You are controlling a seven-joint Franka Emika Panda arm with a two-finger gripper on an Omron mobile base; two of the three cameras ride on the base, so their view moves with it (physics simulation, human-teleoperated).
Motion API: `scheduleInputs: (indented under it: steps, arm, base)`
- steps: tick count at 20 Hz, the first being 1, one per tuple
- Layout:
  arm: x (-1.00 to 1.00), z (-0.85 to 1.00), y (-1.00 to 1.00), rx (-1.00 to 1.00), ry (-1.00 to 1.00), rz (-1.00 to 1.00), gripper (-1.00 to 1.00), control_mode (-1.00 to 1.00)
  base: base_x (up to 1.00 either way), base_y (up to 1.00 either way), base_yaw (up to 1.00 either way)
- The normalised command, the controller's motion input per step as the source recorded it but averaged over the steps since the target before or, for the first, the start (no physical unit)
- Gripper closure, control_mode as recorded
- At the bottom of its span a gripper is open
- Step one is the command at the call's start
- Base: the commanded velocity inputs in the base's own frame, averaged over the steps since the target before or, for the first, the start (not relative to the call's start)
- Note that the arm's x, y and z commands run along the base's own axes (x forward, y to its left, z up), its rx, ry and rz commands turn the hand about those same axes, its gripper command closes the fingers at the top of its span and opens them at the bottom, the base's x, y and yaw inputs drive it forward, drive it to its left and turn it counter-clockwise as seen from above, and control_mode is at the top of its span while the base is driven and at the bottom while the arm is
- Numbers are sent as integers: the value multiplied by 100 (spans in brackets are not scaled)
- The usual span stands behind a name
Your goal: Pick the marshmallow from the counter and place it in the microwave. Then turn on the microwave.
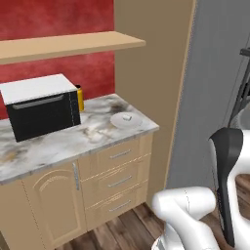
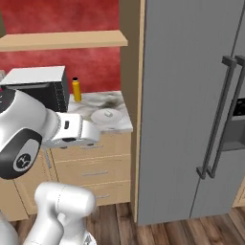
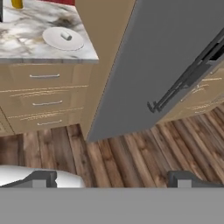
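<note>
the marshmallow [image 1: 127, 117] sits on a white round plate [image 1: 118, 122] near the right end of the counter [image 1: 58, 144], a little back from the front edge and close to the corner where the stone top meets the tan side panel. in the right base view the same marshmallow [image 2: 108, 114] lies at the middle of the plate [image 2: 100, 119], and the hand view shows the marshmallow [image 3: 66, 36] as a small lump on the plate [image 3: 52, 39] near the counter's [image 3: 26, 48] front right corner. a yellow bottle [image 2: 76, 90] stands upright toward the back edge, between the plate and a black box with white top [image 1: 39, 105] that sits further left on the counter.

the arm is folded low and held well back from the counter: in the left base view its white base link and a dark-fronted link rise at the lower right; in the right base view a big white elbow with a dark joint sits at the left, with the forearm reaching right in front of the drawers [image 2: 91, 165].

the gripper [image 3: 111, 179] points down and forward over the wooden floor [image 3: 131, 153], its 2 dark fingertips [image 3: 40, 179] spread as wide apart as they go, with nothing between them and nothing held. a tall grey refrigerator [image 2: 191, 105] stands to the right of the counter.
</note>
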Motion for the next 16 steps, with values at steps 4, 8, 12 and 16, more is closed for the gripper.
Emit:
scheduleInputs:
  steps: [4, 8, 12, 16]
  arm:
    - [0, 0, 0, 0, 0, 0, -100, 100]
    - [0, 0, 0, 0, 0, 0, -100, 100]
    - [0, 0, 0, 0, 0, 0, -100, 100]
    - [0, 0, 0, 0, 0, 0, -100, 100]
  base:
    - [32, 32, -7]
    - [32, 31, -7]
    - [30, 35, -7]
    - [27, 47, -7]
